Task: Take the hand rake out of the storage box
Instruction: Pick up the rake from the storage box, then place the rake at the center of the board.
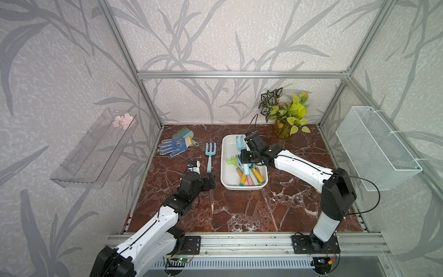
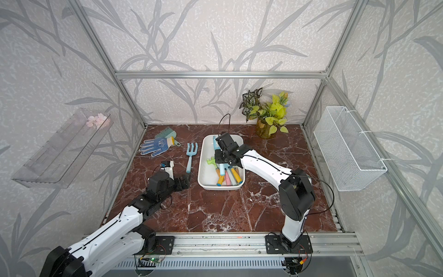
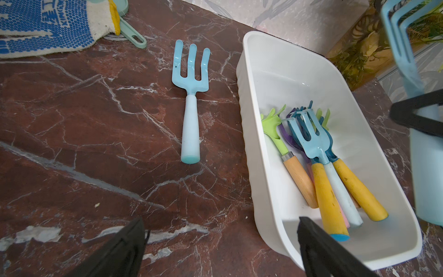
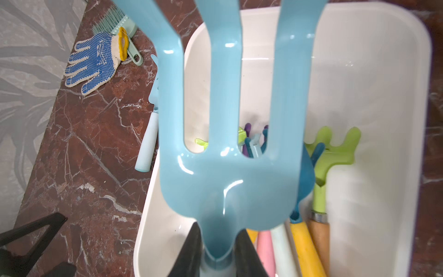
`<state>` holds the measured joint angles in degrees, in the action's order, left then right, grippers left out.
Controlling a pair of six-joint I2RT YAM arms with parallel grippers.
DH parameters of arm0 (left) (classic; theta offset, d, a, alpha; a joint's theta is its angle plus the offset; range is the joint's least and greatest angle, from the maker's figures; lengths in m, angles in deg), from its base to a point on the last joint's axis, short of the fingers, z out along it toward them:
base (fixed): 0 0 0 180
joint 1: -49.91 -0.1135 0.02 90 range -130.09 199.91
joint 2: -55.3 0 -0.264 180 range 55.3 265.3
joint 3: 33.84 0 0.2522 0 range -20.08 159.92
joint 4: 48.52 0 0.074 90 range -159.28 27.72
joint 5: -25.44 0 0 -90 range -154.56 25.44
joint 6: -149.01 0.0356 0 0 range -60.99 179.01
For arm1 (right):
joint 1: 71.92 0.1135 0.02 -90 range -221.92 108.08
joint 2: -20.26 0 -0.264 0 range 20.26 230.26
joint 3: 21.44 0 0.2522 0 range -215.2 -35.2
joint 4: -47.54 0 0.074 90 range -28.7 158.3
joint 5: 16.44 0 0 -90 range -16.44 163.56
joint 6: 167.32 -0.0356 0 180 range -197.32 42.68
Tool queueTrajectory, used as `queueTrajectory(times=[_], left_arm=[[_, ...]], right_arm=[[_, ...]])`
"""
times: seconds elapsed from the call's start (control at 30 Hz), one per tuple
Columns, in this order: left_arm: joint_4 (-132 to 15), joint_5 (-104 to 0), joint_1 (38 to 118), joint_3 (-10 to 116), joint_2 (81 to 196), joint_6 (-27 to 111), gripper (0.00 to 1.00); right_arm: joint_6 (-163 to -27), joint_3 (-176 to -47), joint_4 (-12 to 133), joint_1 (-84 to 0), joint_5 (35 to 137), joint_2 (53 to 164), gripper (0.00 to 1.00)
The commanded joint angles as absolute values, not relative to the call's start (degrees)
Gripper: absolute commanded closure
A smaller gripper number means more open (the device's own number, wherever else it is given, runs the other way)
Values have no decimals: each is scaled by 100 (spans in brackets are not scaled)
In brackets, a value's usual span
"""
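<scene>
The white storage box sits mid-table with several bright-handled rakes piled in its near half. My right gripper is over the box, shut on the neck of a light blue hand rake. The rake is lifted above the pile with its tines toward the far wall. My left gripper stands open and holds nothing, low over the table just left of the box's near corner. A second light blue rake lies on the table left of the box.
A blue-dotted glove and a green comb lie at the back left. A potted plant stands at the back right. A wire-mesh basket hangs on the right wall and a clear shelf on the left wall.
</scene>
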<state>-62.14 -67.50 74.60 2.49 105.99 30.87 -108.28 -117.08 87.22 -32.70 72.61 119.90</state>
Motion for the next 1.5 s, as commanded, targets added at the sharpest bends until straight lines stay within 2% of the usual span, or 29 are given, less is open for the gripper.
queueTrajectory(times=[0.0,0.3,0.6,1.2,1.47], left_arm=[[-6225,-6766,7456,543,10781,3091,1],[-6396,-6517,7457,906,11322,3181,1],[-6352,-6338,7462,1045,11617,3239,1],[-6369,-6212,7463,1175,11872,3302,1],[-6358,-6181,7468,1182,11899,3314,1]], right_arm=[[-10351,-11561,9121,-3614,7706,11378,97],[-9513,-11139,9880,-4679,8055,10800,94],[-9055,-10836,9910,-5444,8003,10990,93],[-9147,-11865,9620,-5618,7731,13146,93],[-9234,-12310,9589,-5678,7660,13750,92]])
